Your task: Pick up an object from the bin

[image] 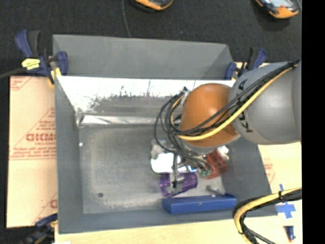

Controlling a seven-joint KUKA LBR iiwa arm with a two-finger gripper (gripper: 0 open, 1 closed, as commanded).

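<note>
Purple, squat plastic cylinder (187, 183) lies toward five o'clock in the grey metal bin (101, 161), directly under the jaws, apparently touching them; how far they are parted I cannot tell.

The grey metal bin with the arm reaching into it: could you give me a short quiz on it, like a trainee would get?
1. True or false: the long blue rectangular block lies along the lower wall of the grey metal bin, as the camera view shows it.
2. Which thing is the hand over? A: a purple see-through cylinder. B: a yellow ball. C: a black cup.
3. Fill in: the grey arm reaches into the bin from the view's ____ side.

Key: 1 true; 2 A; 3 right.
</note>
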